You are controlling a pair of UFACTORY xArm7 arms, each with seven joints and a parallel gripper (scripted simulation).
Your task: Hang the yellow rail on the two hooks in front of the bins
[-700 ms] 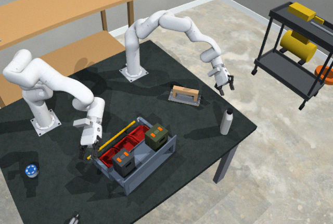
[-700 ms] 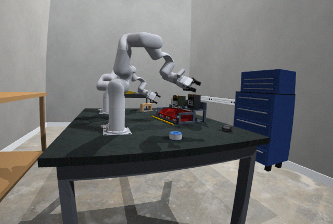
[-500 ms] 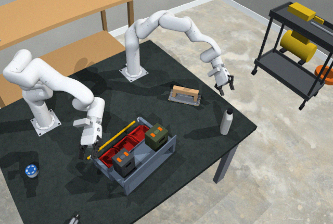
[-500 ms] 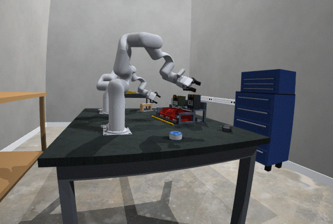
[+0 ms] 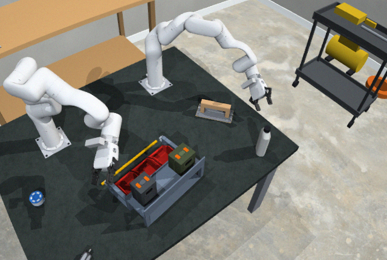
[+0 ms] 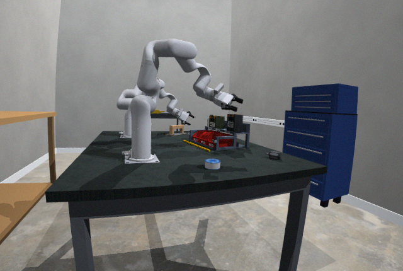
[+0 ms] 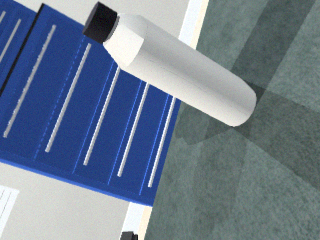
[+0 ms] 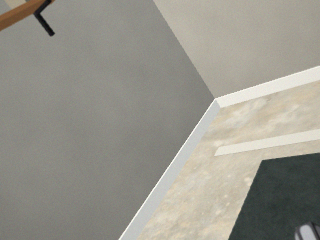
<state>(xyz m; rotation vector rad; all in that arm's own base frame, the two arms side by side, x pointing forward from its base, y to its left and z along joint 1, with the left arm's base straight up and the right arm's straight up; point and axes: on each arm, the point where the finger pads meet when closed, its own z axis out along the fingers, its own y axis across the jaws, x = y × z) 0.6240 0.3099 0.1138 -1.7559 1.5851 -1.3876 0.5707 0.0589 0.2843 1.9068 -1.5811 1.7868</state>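
Observation:
The yellow rail (image 5: 135,158) (image 6: 196,145) appears to lie on the table along the front of the blue-grey shelf (image 5: 176,195). Red bins (image 5: 146,164) (image 6: 208,138) stand in a row on the shelf's low front level. The hooks at the shelf's front corners are too small to make out clearly. My right gripper (image 5: 102,182) (image 6: 238,105) is open and empty, above the shelf's corner by the tape roll in the exterior view. My left gripper (image 5: 263,105) (image 6: 190,120) is open and empty, raised near the table edge beyond the trowel, far from the rail.
A dark box (image 5: 143,190) and a green box (image 5: 181,160) stand on the shelf's rear level. A white bottle (image 5: 263,143) (image 7: 185,72), a wooden-handled trowel (image 5: 215,105) (image 6: 176,126), a blue-white roll (image 5: 36,198) (image 6: 212,164) and a small dark tool (image 6: 274,155) stand around it.

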